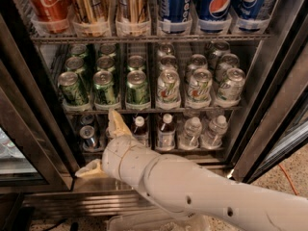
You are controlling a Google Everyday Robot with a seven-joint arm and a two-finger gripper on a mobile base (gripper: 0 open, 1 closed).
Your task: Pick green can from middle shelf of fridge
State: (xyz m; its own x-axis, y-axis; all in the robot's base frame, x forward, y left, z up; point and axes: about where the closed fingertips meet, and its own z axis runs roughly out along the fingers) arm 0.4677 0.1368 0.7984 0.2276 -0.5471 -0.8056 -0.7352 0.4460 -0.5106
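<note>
The fridge [29, 129] stands open before me. Its middle shelf [192, 109] holds three lanes of green cans on the left; the front ones are at the left [72, 88], middle [105, 87] and right [137, 87]. My gripper [94, 143] is below that shelf's front edge, in front of the lower shelf. It is open and empty. One finger [115, 121] points up just under the middle and right green cans. The other finger [89, 170] is low by the fridge's floor.
White cans with green-red print [199, 86] fill the right half of the middle shelf. The top shelf holds a red cola can [45, 4], gold cans [89, 6] and blue Pepsi cans [219, 4]. Small bottles [192, 131] and cans [89, 136] stand below. The door frame [269, 105] is at right.
</note>
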